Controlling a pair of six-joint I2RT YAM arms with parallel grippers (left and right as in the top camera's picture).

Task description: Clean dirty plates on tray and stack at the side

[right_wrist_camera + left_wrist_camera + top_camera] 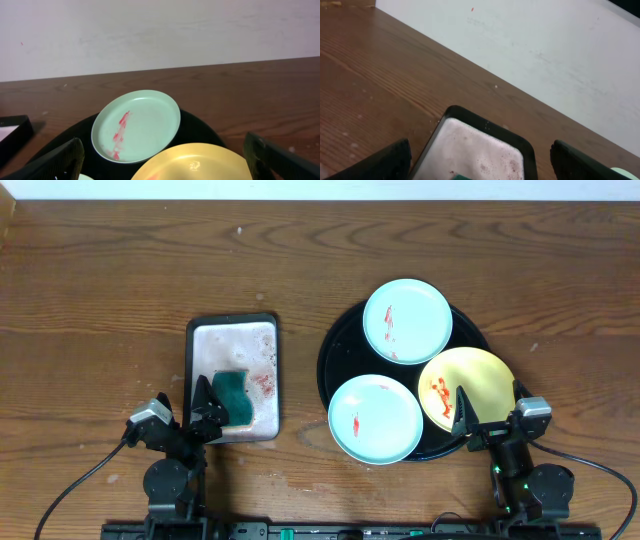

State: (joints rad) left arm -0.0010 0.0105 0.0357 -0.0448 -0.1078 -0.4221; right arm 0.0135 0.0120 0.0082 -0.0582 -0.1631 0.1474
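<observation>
Wooden table [100, 290] runs across the whole scene, with a pale wall at its far edge. At the near left the left gripper [481, 150] is raised at the near end of the silver tray [262, 340]. Its fingers [380, 162] are spread wide and grasp nothing. The tray has a dark rim and has red smears on its bare surface. A green sponge [233, 395] lies in its near half, lower than the gripper; no finger touches it.

To the right, apart from the silver tray, stands the black tray [335, 345] with all three plates on it, packed close together. The near pale plate [375, 418] lies at the front left, reaches over the rim and has a small red fleck. The far pale plate [407, 320] lies at the back with a red streak left of its centre. The yellow plate [475, 380] lies at the right, smeared red on its left side.

At the near right the right gripper [164, 145] sits at the yellow plate's near edge, also spread wide with nothing between its fingers [52, 162].
</observation>
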